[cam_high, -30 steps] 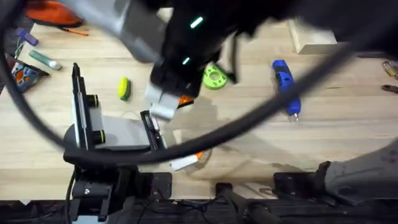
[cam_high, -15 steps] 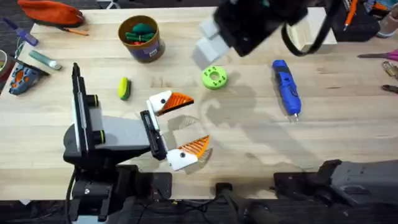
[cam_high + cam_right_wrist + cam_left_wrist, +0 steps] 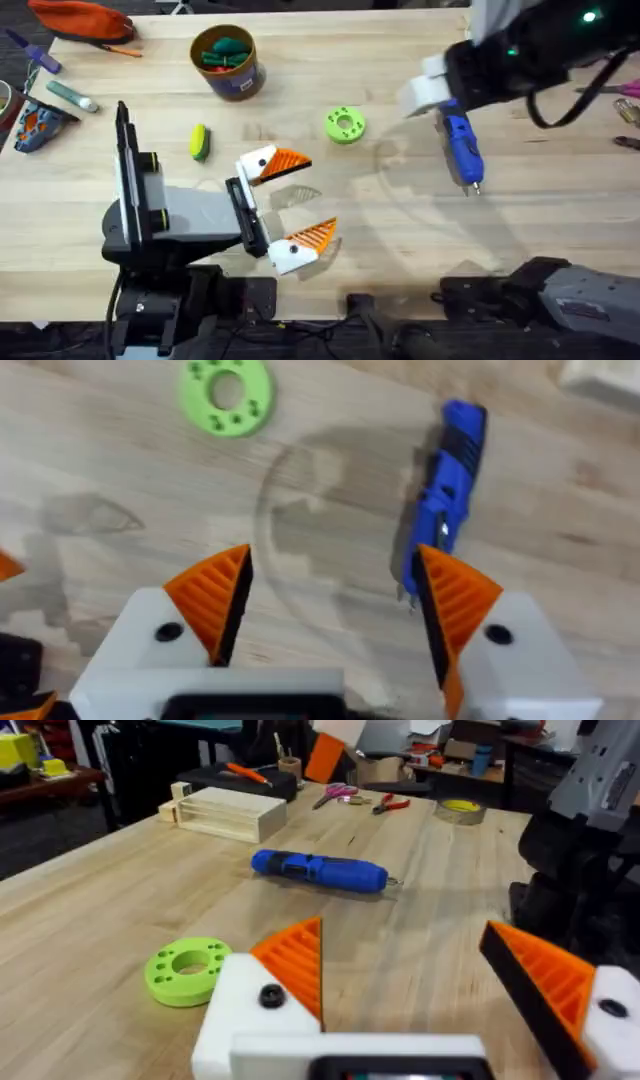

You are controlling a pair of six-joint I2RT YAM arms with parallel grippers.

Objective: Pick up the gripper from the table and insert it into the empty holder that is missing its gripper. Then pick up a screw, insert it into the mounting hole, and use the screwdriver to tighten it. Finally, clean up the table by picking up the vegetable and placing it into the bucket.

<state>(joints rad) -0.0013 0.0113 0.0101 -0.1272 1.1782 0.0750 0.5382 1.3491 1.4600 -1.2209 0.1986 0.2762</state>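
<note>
Hovering over the screwdriver [image 3: 459,140] at 2 o'clock on the counter [image 3: 560,220], right gripper [image 3: 330,615] spread wide, blue body ahead of the right-hand orange pad's tip, likely lining up a grasp. Screwdriver lying flat, long axis running 12 to 6, grey tip toward 6. Left gripper [image 3: 283,205] resting near 7 o'clock, parted and empty, presumably the mount awaiting the screw.

Pale matt wooden table [image 3: 560,230], glossy blue plastic screwdriver [image 3: 459,139]
</note>
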